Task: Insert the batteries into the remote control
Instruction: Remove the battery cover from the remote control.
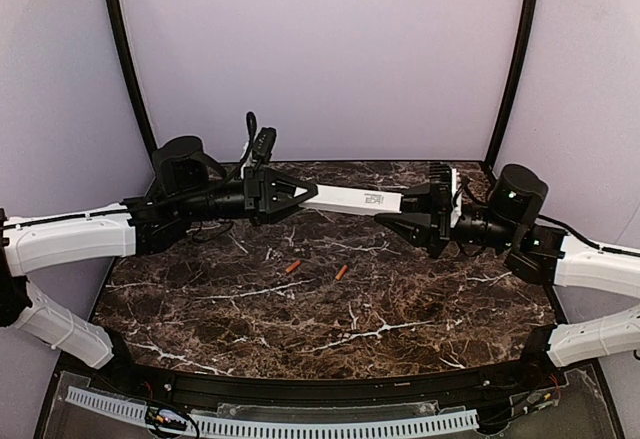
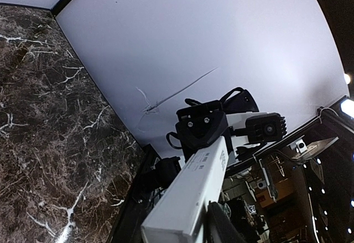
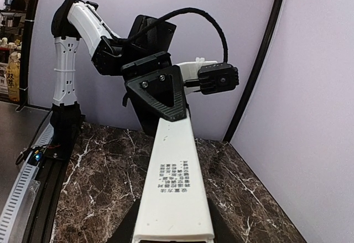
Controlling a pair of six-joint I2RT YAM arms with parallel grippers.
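While remote control hangs aloft, end effectors cap both ends.

Black print on the remote control is too small to read.

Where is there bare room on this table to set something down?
Free: the near strip of the dark marble tabletop, between the two small orange-red cylindrical batteries and the front edge, plus patches either side of them. Crowded: the far side, where the slim white plastic remote control spans between left gripper and right gripper.
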